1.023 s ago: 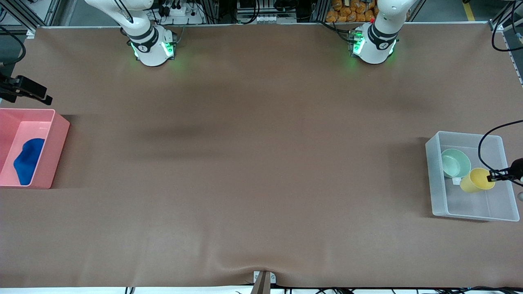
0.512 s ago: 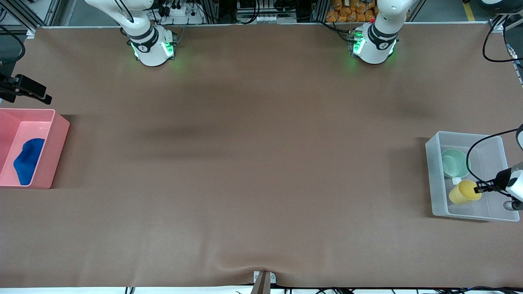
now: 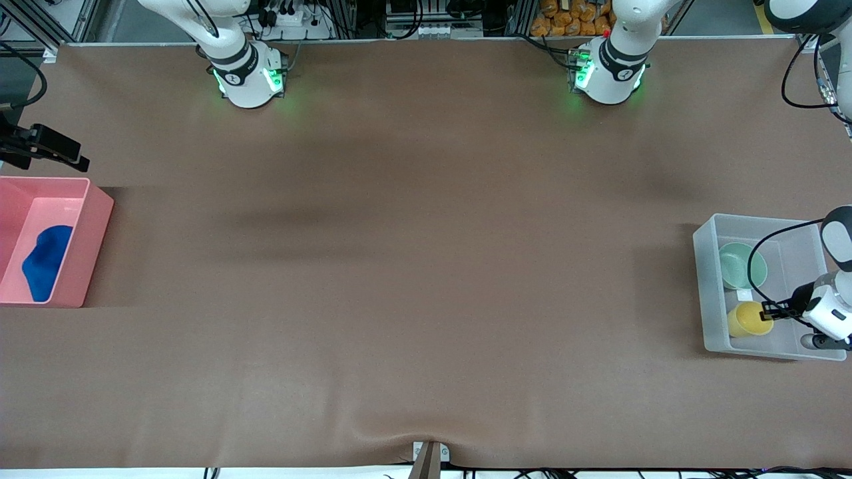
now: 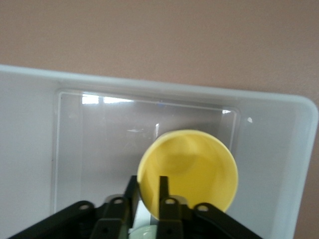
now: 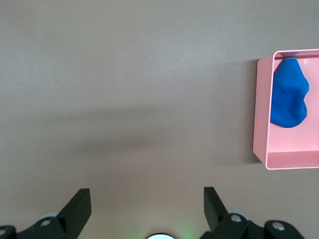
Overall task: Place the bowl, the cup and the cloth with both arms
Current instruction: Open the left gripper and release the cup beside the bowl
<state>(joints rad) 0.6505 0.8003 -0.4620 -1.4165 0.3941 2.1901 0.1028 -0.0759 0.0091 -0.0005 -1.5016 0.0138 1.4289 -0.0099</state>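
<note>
The yellow cup [image 3: 747, 319] is in the clear plastic bin [image 3: 699, 279] at the left arm's end of the table, standing upright near the bin's corner nearer the front camera. My left gripper [image 3: 769, 311] is opening at the cup's rim, one finger inside and one outside, as the left wrist view shows [image 4: 148, 185] with the cup [image 4: 192, 169]. The mint-green bowl [image 3: 741, 265] sits in the same bin, farther from the front camera. The blue cloth [image 3: 45, 261] lies in the pink bin [image 3: 96, 219]. My right gripper [image 5: 144, 196] is open and empty, high over the table.
The pink bin stands at the right arm's end of the table and shows in the right wrist view [image 5: 261, 124] with the cloth [image 5: 288, 94] in it. A black cable loops from the left wrist over the clear bin [image 3: 755, 256].
My left gripper has carried the cup from beside the bowl down toward the bin's corner nearer the front camera. The right arm has hardly moved.
</note>
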